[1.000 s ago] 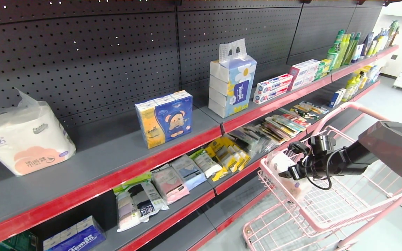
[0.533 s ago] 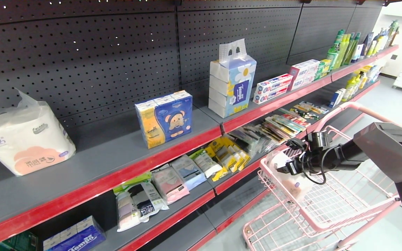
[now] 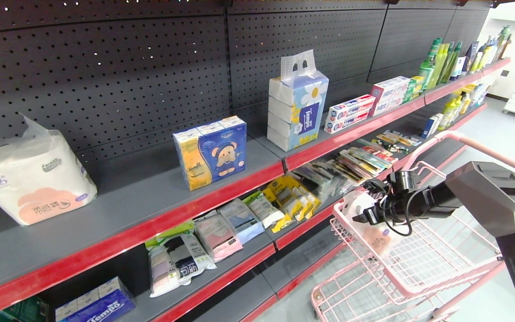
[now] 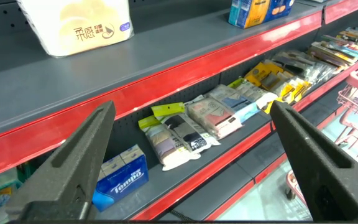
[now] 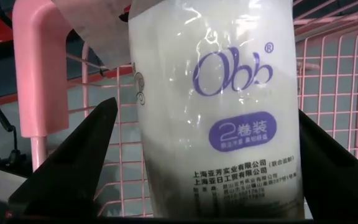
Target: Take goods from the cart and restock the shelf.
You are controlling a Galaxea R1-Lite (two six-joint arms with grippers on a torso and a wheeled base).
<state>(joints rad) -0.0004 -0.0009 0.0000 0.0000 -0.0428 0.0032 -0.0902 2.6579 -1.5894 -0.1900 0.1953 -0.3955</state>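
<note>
Down at the front corner of the pink cart (image 5: 36,81), the right pincer (image 3: 359,218) sits level w/ the white roll pack (image 5: 216,124), which stands upright against the wire wall inside the basket. Its two fingers are spread wide, one on either side of the pack. The pack fills most of the gap btwn them, and it looks as if neither finger is pressing on the wrapper, though the right wrist view is too tight to be sure. The arm comes in from the robot's right, over the cart's basket.

The left pincer (image 4: 192,106) hangs in front of the shelf (image 3: 159,188), at about the height of the lower tiers, fingers wide apart w/ nothing btwn them.

On the top grey tier, from the robot's left:
- a large white roll pkg (image 3: 29,179) in loose plastic
- a blue-yellow tissue block (image 3: 213,152), well apart from it
- a tall tissue stack (image 3: 297,107) w/ a carry handle
- toothpaste boxes (image 3: 349,112)
- green bottles (image 3: 441,58) at the far end

A wide bare stretch of tier lies btwn the large roll pkg and the blue-yellow block. The tier below holds flat soft packs (image 3: 181,259) lying side by side, w/ yellow carded items (image 3: 291,197) farther along.
</note>
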